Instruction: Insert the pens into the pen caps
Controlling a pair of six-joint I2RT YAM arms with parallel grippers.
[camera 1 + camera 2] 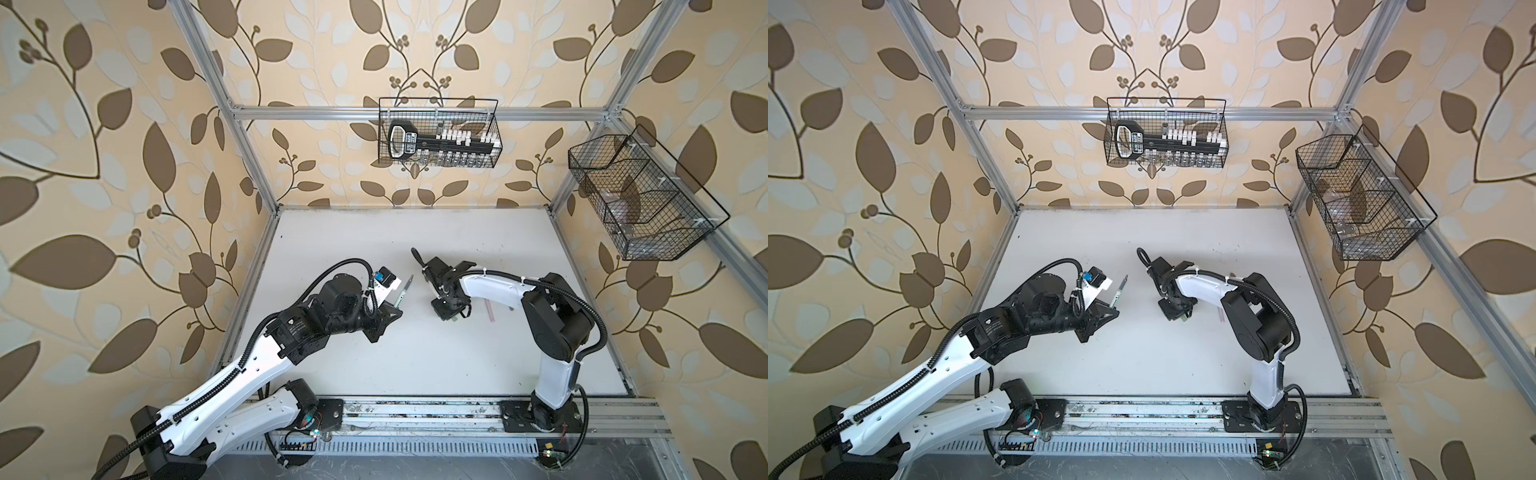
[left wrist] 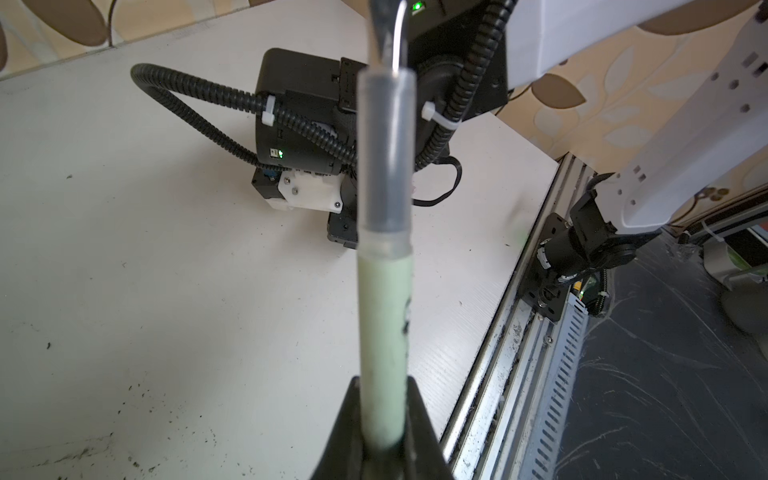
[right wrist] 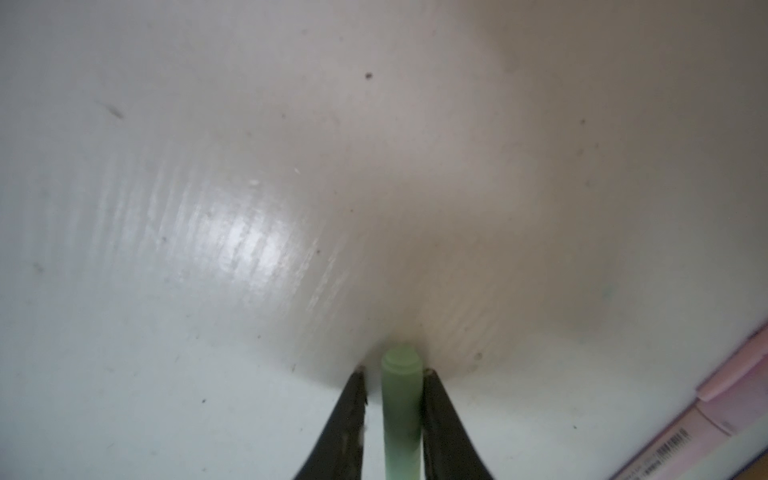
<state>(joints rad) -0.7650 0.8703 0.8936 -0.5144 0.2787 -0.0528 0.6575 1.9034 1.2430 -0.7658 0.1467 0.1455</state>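
The green cap [image 3: 401,399] lay on the white table [image 1: 415,365], and everything else is placed from it. The right gripper [image 3: 395,372] stood directly over the cap, pointing down, with one black finger on each side. In the right wrist view one finger [image 3: 436,399] touched the cap, while a thin strip of table showed between the cap and the other finger, so the jaws were narrowly parted and had not closed on it. A pink pen [image 3: 715,415] lay flat on the table near the cap, on the side toward the right arm's base, and touched neither the cap nor the fingers. Well apart from the cap, on the opposite side and raised above the table, the left gripper [image 2: 384,386] was clamped tight on the pale barrel of the green pen [image 2: 384,324]. The pen stuck out past the fingertips, with its grey section and dark tip at the free end. In both top views this pen [image 1: 406,291] was clear of the right arm.
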